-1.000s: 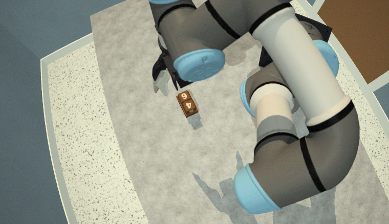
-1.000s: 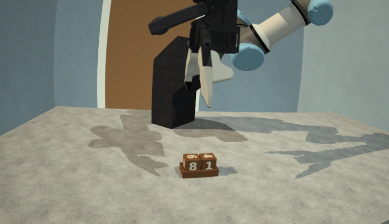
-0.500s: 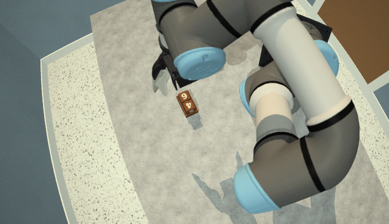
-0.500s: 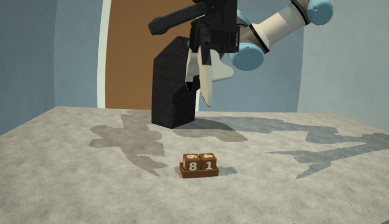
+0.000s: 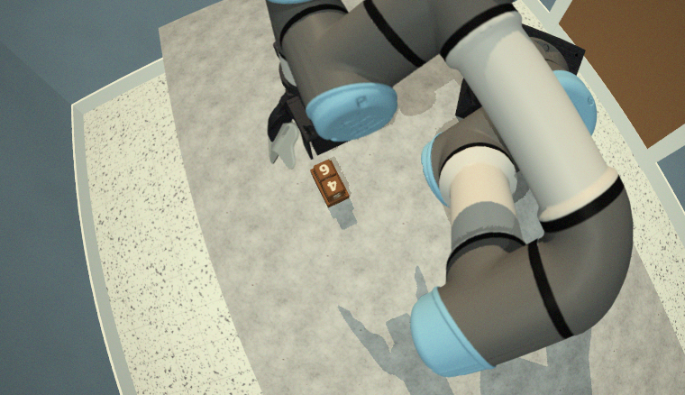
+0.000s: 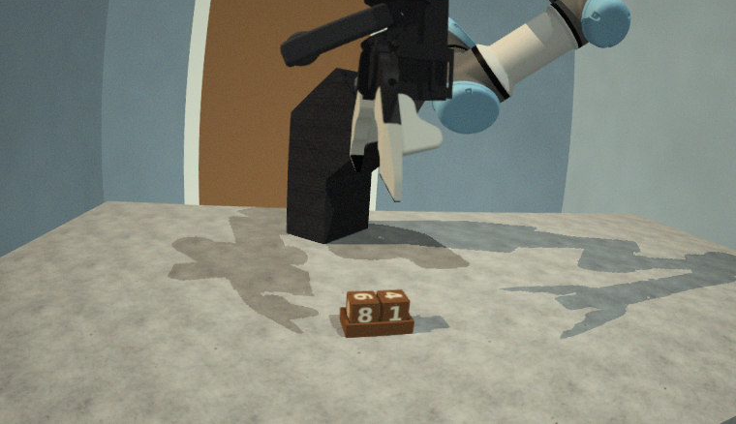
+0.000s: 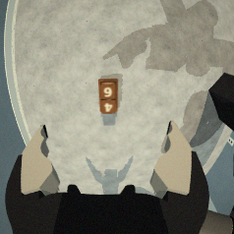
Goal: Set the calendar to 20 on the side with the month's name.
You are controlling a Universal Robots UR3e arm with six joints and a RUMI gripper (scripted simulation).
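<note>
Top view: the small brown wooden calendar tray (image 5: pixel 337 199) lies on the mottled grey table top (image 5: pixel 262 269), its long axis running from upper left to lower right; the cube with a white 6 on top (image 5: pixel 323 169) sits at the end nearer the arm, the cube with a white 4 on top (image 5: pixel 331 185) beside it, touching. The grey arm with blue joint caps (image 5: pixel 530 133) overhangs much of the table, and the black two-jaw gripper with pale fingers (image 5: pixel 285 143) shows just beside the tray's upper end. Exterior view: both cubes sit flat in the tray; the near faces read 8 and 1, upright. A black angular block (image 6: pixel 320 180) stands on the table well behind the tray. The gripper hangs above and behind the tray, apart from it. Wrist view: the tray lies ahead between the two pale fingers, long axis running away from the camera; the jaws are fully released and hold nothing.
</note>
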